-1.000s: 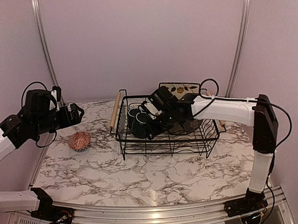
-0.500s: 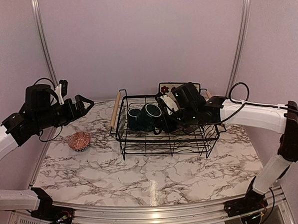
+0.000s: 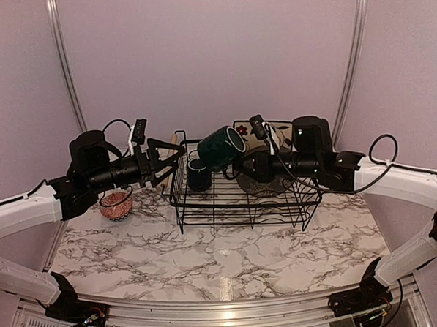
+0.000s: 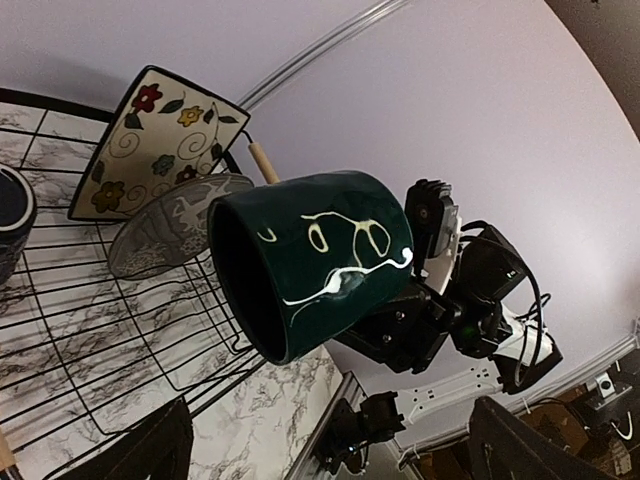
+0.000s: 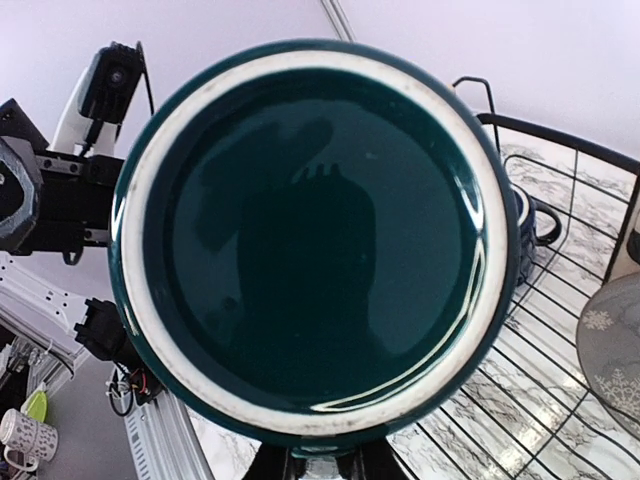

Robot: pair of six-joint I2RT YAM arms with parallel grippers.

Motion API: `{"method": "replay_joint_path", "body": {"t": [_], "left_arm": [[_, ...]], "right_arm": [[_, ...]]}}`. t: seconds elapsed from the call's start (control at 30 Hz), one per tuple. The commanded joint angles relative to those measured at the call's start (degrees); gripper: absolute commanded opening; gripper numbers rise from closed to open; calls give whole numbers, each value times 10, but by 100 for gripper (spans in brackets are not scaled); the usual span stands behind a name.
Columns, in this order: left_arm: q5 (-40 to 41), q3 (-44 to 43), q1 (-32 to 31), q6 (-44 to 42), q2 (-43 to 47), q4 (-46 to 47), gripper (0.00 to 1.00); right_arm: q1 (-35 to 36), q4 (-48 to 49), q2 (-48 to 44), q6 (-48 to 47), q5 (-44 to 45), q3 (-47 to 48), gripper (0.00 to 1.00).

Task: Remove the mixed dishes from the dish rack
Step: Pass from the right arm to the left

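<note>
My right gripper [image 3: 243,159] is shut on a dark teal mug [image 3: 221,147] and holds it tilted in the air above the black wire dish rack [image 3: 243,205]. In the right wrist view the mug's base [image 5: 310,240] fills the frame. The second teal mug [image 3: 197,174] stands in the rack's left end. The grey plate [image 4: 170,235] and the cream floral plate [image 4: 160,140] lean in the rack's far right. My left gripper [image 3: 164,156] is open and empty beside the rack's left handle, facing the held mug [image 4: 310,260]. The small bowl [image 3: 116,205] sits on the table left of the rack.
The marble table [image 3: 223,258] extends in front of the rack. A wooden handle [image 3: 169,166] runs along the rack's left side. Metal frame posts [image 3: 65,69] stand at the back corners against the pale wall.
My right gripper has lifted the teal mug up out of the rack and drawn back to the right. My left arm has swung right, to the rack's left side.
</note>
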State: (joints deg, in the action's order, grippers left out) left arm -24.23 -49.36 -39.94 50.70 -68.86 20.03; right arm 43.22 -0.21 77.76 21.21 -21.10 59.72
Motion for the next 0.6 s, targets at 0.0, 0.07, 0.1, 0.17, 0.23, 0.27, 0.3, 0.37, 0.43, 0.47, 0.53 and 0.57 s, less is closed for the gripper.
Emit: {"method": "replay_joint_path", "body": {"t": [0.0, 0.07, 0.1, 0.17, 0.23, 0.27, 0.3, 0.37, 0.43, 0.47, 0.53, 0.57], "left_arm": [[-46, 0, -27, 51, -34, 146, 99], [-46, -3, -33, 54, -44, 156, 99], [-46, -4, -34, 56, -48, 163, 99], [-50, -4, -36, 65, -55, 182, 99], [-56, -5, -37, 77, -62, 208, 98], [-59, -5, -38, 85, -66, 220, 97], [-62, -5, -39, 91, -70, 230, 96], [-66, -6, -40, 99, -76, 245, 94], [-69, -6, -40, 110, -82, 264, 91], [-71, -6, -40, 117, -85, 276, 90], [-74, -6, -40, 131, -92, 302, 85], [-76, -6, -41, 142, -97, 316, 81]], "right_arm": [[2, 138, -24, 34, -74, -9, 0], [2, 161, -26, 49, -90, -17, 0], [1, 171, -25, 56, -98, -22, 0], [1, 186, -20, 68, -114, -24, 0], [3, 199, -12, 79, -127, -27, 0], [2, 211, -10, 85, -135, -29, 0], [2, 221, -9, 92, -140, -33, 0], [2, 240, -8, 103, -148, -38, 0], [3, 248, -6, 108, -152, -41, 0], [3, 248, -4, 110, -153, -40, 0], [5, 255, 2, 114, -157, -41, 0], [6, 259, 5, 117, -158, -42, 0]]}}
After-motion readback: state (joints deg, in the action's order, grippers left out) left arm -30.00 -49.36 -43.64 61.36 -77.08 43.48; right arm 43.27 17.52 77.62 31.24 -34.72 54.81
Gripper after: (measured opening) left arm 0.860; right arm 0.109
